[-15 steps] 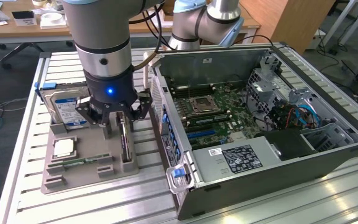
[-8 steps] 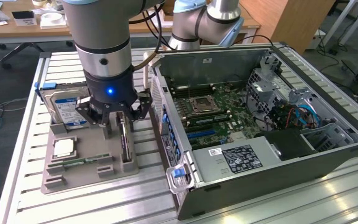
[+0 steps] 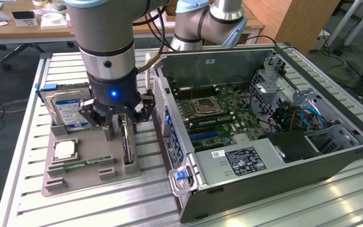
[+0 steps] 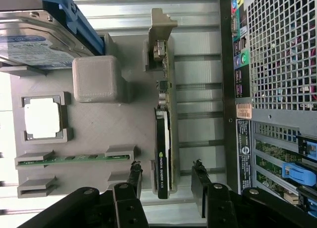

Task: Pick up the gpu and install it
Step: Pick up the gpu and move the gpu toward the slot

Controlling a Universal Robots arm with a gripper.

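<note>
My gripper point(image 3: 121, 124) hangs released, jaws spread wide, low over the grey parts tray point(image 3: 87, 177) that sits on the slatted table point(image 3: 106, 208). The gpu point(image 3: 126, 144) stands on its long edge in a slot along the tray's side nearest the computer case point(image 3: 263, 137). In the exterior view its long axis runs from the far end of the tray to the near end, parallel to the case's rear wall. In the wrist view the gpu point(image 4: 163, 153) has its metal bracket end pointing away from my gripper point(image 4: 166, 183), toward the hard drive point(image 4: 34, 44), and its black end lies between my fingers point(image 4: 134, 176). One finger stands on each side of it with a gap on both, gripping nothing. On the case side, a narrow strip of bare slats separates the card from the perforated rear grille point(image 4: 282, 49). On the other side there is open tray floor, with the memory stick point(image 4: 64, 158) near one finger, and a grey block point(image 4: 95, 78) and the CPU point(image 4: 42, 118) farther off. The case lies open, its motherboard point(image 3: 216, 116) exposed.
</note>
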